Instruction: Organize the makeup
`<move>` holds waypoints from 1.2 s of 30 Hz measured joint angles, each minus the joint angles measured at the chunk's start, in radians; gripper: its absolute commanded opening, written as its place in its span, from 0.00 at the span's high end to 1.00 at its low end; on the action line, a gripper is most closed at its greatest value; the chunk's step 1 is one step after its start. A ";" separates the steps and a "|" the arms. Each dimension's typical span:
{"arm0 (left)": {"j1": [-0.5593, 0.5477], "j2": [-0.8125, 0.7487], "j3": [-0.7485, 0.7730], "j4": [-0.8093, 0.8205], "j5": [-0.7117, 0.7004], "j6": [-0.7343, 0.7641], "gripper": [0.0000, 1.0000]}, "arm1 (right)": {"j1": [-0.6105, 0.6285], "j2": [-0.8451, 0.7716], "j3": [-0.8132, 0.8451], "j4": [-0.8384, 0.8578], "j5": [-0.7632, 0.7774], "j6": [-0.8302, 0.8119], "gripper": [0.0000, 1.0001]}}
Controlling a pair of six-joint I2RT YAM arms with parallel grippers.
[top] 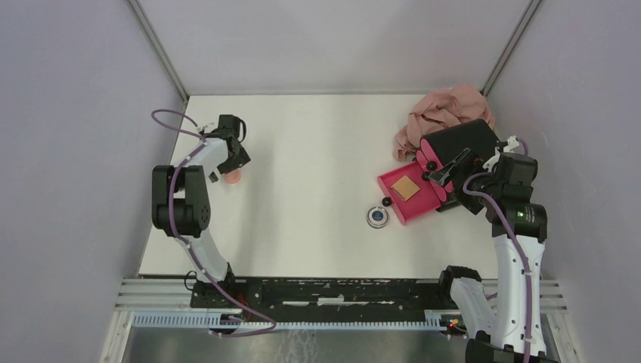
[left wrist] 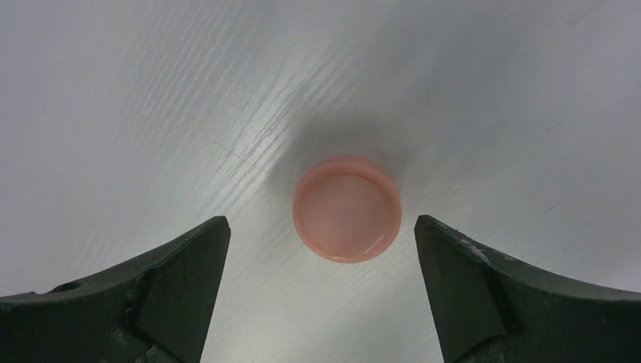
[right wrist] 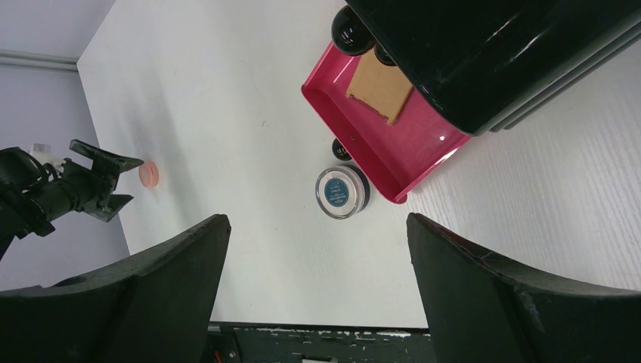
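Toward the right side of the white table [top: 317, 151], a glossy black box [top: 462, 138] with magenta drawers, set askew to the table edge, one magenta drawer [top: 420, 206] pulled well out toward the middle. Inside that drawer, a tan square pad [top: 406, 188], lying flat on the drawer floor near the box end, one corner tucked under the box's overhang in the right wrist view. Just outside the drawer's front wall, beside its round black knob [top: 386, 202], a round silver compact [top: 376, 217] with a blue-grey label on its lid, resting flat on the table and not in any compartment. Behind the box, in the far right corner, a crumpled pinkish-beige cloth [top: 446, 113]. Well apart from all that, on the left side of the table, a round salmon puff [left wrist: 347, 209]: a low disc, paler in the centre with a raised rim, lying flat on the bare surface. Left arm reaching forward with its elbow folded, wrist turned down, left gripper [left wrist: 321, 221] directly over the puff, fingers spread wide to either side of it with a clear gap on both sides, gripping nothing. Right arm bent up from its base, wrist beside the box's near end, right gripper [right wrist: 316, 223] aimed down across drawer and compact, fingers likewise wide apart, nothing between them.
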 measured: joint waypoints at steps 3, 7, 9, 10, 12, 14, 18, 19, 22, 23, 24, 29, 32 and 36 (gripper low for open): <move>0.032 0.037 0.000 0.001 0.029 -0.012 0.03 | 0.000 0.000 0.000 0.000 0.000 0.000 0.06; 0.055 0.056 -0.002 0.010 0.071 -0.019 0.10 | 0.003 -0.002 0.000 0.000 0.001 0.000 0.06; 0.056 0.056 -0.006 0.020 0.084 -0.021 0.11 | 0.005 -0.002 0.000 0.000 0.001 0.000 0.06; 0.056 0.056 -0.010 0.028 0.095 -0.024 0.12 | 0.005 -0.002 -0.001 0.000 0.001 0.000 0.06; 0.056 0.057 -0.015 0.035 0.108 -0.032 0.14 | 0.006 -0.005 -0.002 0.000 0.001 0.000 0.06; 0.056 0.059 -0.018 0.037 0.121 -0.035 0.15 | 0.006 -0.006 -0.002 0.000 0.001 0.000 0.06; 0.056 0.077 -0.019 0.058 0.138 -0.043 0.21 | 0.007 -0.011 -0.002 0.000 0.002 0.000 0.06; 0.056 0.077 -0.019 0.061 0.140 -0.045 0.23 | 0.007 -0.011 -0.002 0.000 0.002 0.000 0.06; 0.056 0.077 -0.024 0.073 0.149 -0.048 0.30 | 0.009 -0.014 -0.003 0.000 0.003 0.000 0.06; 0.056 0.077 -0.026 0.078 0.150 -0.049 0.32 | 0.010 -0.015 -0.004 0.000 0.003 0.000 0.06; 0.056 0.077 -0.027 0.081 0.152 -0.051 0.34 | 0.011 -0.015 -0.006 0.000 0.003 0.000 0.06; 0.053 0.071 -0.035 0.094 0.158 -0.052 0.48 | 0.011 -0.016 -0.012 0.000 0.004 0.000 0.06; 0.040 0.049 -0.061 0.110 0.164 -0.052 0.51 | 0.011 -0.016 -0.016 0.003 0.003 0.000 0.06; -0.042 0.014 -0.080 0.108 0.171 -0.051 0.58 | 0.011 -0.013 -0.018 0.006 0.003 0.000 0.06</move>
